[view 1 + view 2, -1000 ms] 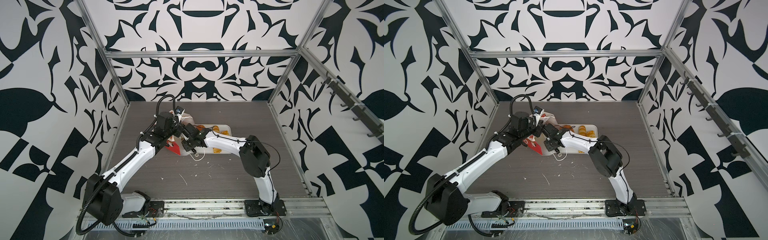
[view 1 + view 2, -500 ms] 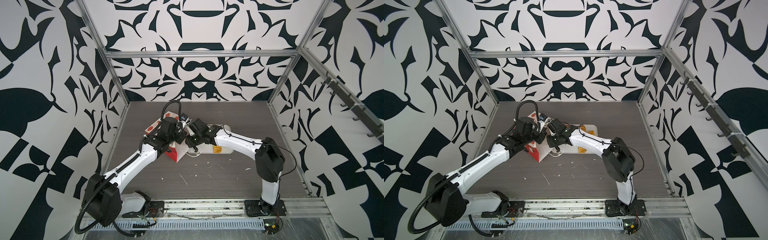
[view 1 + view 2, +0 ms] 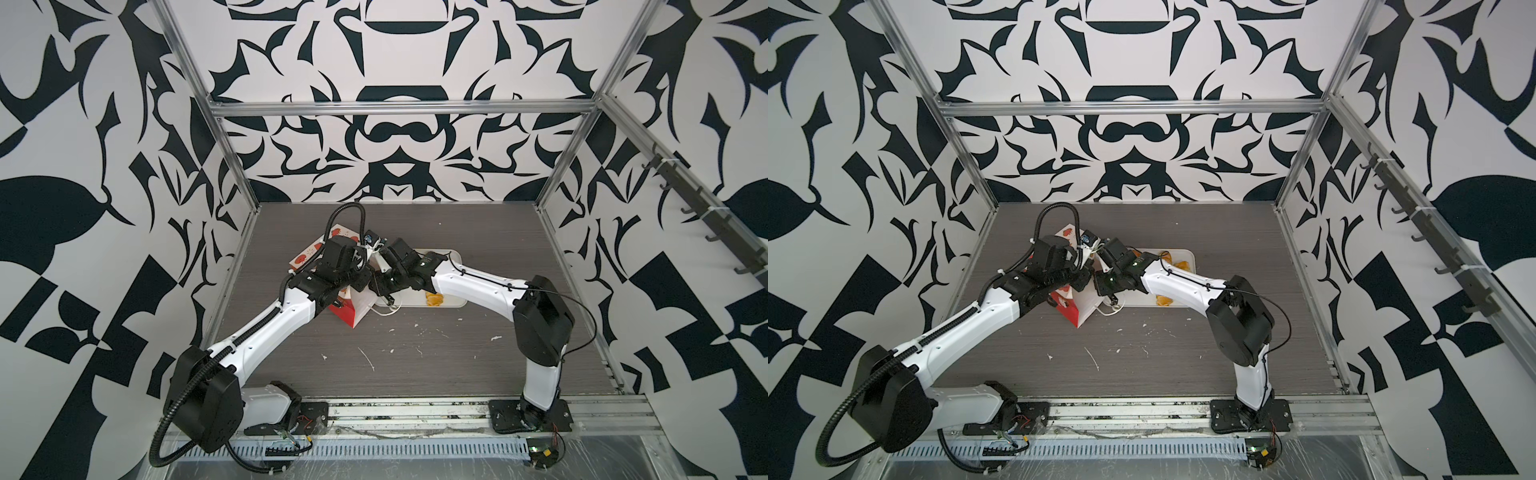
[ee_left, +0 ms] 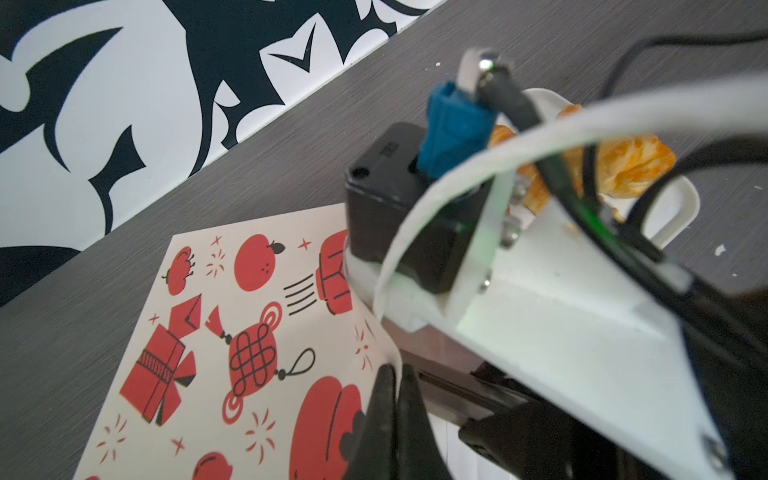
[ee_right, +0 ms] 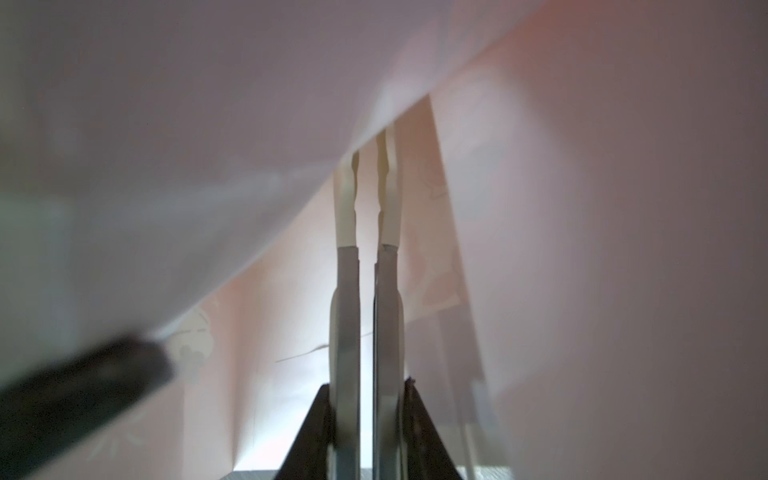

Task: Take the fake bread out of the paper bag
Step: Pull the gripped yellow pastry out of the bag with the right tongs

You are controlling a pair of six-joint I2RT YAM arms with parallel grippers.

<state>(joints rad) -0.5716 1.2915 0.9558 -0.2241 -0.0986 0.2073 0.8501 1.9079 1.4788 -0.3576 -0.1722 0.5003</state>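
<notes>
While the left gripper [image 4: 395, 374] pinches the paper bag [image 4: 232, 332], right gripper [image 5: 370, 153] lies closed inside.

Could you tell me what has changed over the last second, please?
The red-and-white patterned paper bag tipped over, bottom swinging far-left, its rim pinched by the shut left gripper; the right arm's elbow swung right, right gripper inside the bag. The white tray stayed.

Resembles a robotics lab cell: aluminium frame [image 3: 395, 109], patterned panels [image 3: 415, 50], grey bench [image 3: 436, 365], left arm [image 3: 270, 328] and right arm [image 3: 478, 286] on a rail [image 3: 415, 412].
</notes>
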